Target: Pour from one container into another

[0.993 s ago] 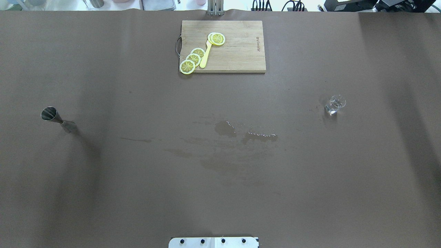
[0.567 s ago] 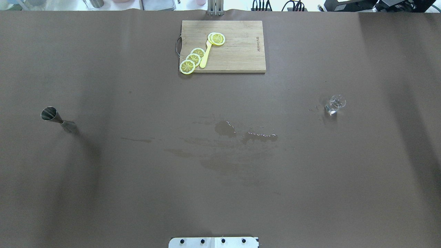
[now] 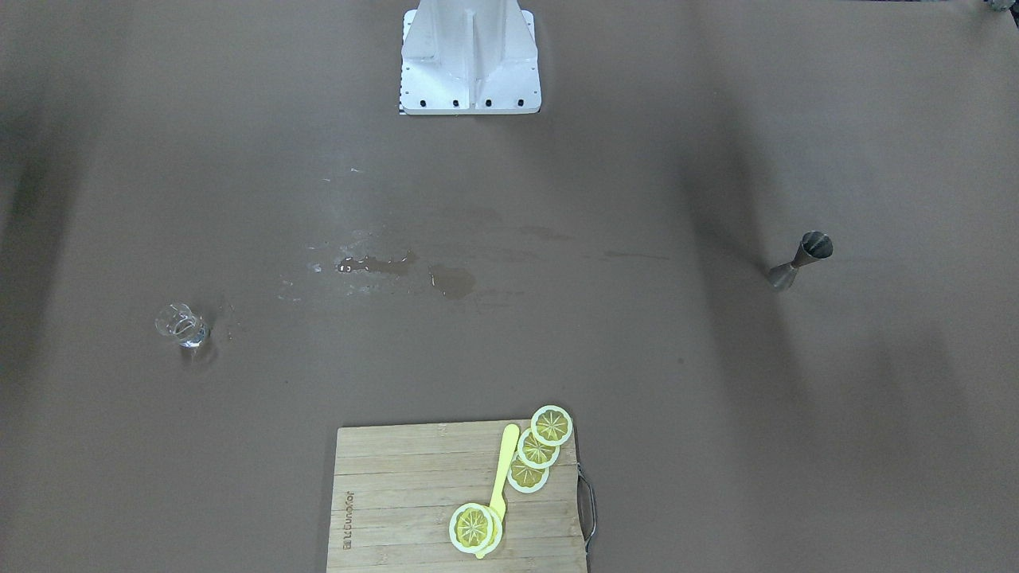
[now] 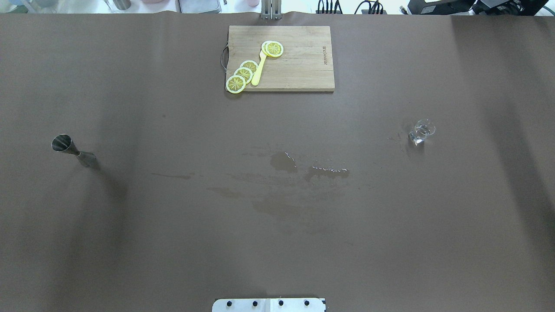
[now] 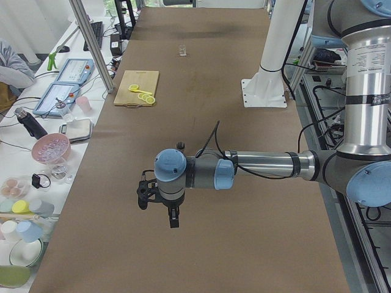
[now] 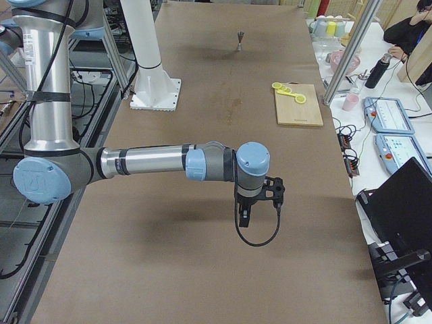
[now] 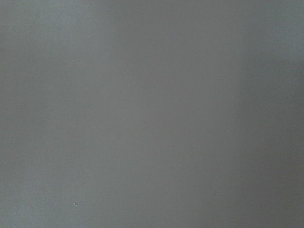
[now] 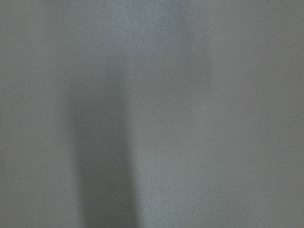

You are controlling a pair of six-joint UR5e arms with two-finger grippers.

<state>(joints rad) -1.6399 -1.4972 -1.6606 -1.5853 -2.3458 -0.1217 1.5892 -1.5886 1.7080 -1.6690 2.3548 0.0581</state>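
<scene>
You'll find the metal jigger (image 4: 73,149) standing upright well in from the edge of the surface (image 4: 173,242) on the robot's left, about halfway between the robot's edge and your own. The small clear glass (image 4: 421,131) stands upright towards the opposite edge, on the robot's right, well apart from the jigger. Whether it holds any liquid is too hard to tell. Nothing touches either container.

Between them, around the middle of the surface, lies a wet patch (image 4: 284,162) with a string of droplets beside it and fainter streaks spreading towards the robot.

At the middle of your edge sits a wooden cutting board (image 4: 303,65). On it you can see lemon slices (image 4: 244,74) fanned out at one corner, one of them overhanging the board's rim, and a yellow utensil (image 4: 259,73) lying beside them with more slices at its far end.

The left pincer (image 5: 173,218) hangs above the surface, pointing down, out at the end on the robot's left. The right pincer (image 6: 243,216) hangs likewise at the end on the robot's right. Each shows only in a side view, so I cannot tell how the jaws stand. Both wrist cameras give you only blurred grey surface.
</scene>
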